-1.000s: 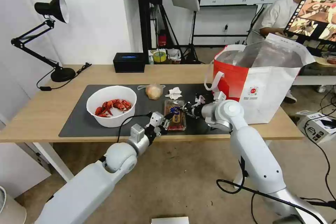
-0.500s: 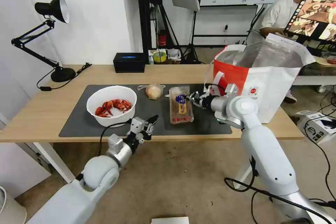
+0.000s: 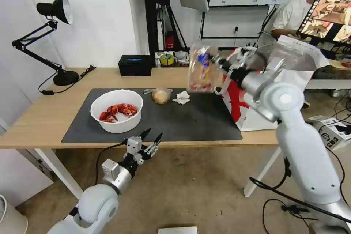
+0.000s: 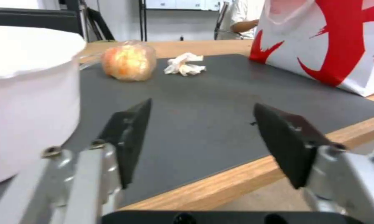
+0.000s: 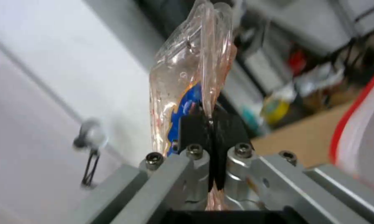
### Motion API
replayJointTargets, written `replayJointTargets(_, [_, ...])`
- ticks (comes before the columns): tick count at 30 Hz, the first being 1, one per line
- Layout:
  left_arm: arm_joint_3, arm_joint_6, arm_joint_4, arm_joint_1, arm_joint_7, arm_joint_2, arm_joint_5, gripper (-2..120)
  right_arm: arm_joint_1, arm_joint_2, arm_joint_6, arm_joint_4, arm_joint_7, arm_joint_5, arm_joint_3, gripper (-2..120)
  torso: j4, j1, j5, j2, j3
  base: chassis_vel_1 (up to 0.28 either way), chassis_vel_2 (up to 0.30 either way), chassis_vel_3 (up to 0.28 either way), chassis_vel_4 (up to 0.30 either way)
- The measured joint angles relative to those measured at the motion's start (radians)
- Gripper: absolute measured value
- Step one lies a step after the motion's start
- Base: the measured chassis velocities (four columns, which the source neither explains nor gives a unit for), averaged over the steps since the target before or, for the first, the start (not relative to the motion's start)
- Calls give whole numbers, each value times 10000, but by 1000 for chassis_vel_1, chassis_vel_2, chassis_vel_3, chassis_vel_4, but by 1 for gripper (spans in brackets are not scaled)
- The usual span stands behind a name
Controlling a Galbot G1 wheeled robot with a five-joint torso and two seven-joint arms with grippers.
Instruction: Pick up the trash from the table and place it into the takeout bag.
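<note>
Nearest the camera, the left gripper (image 3: 150,141) hangs just off the front edge of the table (image 3: 44,117), its two dark fingers (image 4: 130,137) spread wide and empty, apparently parked clear of the work so the other arm has room. Beyond it, on the dark grey mat (image 3: 190,120), the white bowl (image 3: 116,110) of red crayfish shells sits at the mat's left end. Farther back lie the bagged bun (image 3: 161,95) and the crumpled tissue (image 3: 181,97), near each other but apart, both untouched.

Above the mat's far right corner, the right gripper (image 3: 219,63) is raised well off the table, clamped tight on one edge of the clear tomato tray (image 3: 202,68). In the right wrist view the black pads (image 5: 194,127) pinch the thin plastic rim with no gap between them. Held by that edge alone, the tray hangs in the air with its long axis close to vertical, tilted slightly, its broad face toward the camera and its free end pointing down at the mat. That pose looks chosen to slip it end-first into the takeout bag (image 3: 289,91), which stands open just beside the gripper at the table's right end, foil lining showing. The tray is not yet over the opening; three items remain on the mat.
</note>
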Motion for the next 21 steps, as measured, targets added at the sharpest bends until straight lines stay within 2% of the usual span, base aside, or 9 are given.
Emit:
replayJointTargets(4, [-99, -6, -67, 103, 0, -14, 3, 85, 221, -107, 392, -89, 372, -112, 31, 0, 0, 0, 1, 0, 0, 0, 0, 0, 0])
replayJointTargets(5, [-180, -21, -117, 188, 0, -40, 6, 95, 469, -217, 736, -326, 813, -211, 73, 0, 0, 0, 0, 0, 0, 0, 0, 0, 0])
replayJointTargets(7, [-212, -29, -137, 222, 0, -47, 6, 98, 593, -290, 929, -527, 1093, -323, 118, 0, 0, 1, 1, 0, 0, 0, 0, 0, 0])
replayJointTargets(13, [-153, -52, -157, 238, 0, -55, -2, 100, 857, -763, 1236, -1210, 1760, -886, 283, 0, -1, 2, 2, 0, 0, 0, 0, 0, 0])
replayJointTargets(21, [159, -54, -12, 52, 1, -199, -4, 100, 651, -1203, 1244, -1471, 1764, -1085, 477, 0, -2, 2, 1, 0, 0, 0, 0, 0, 0])
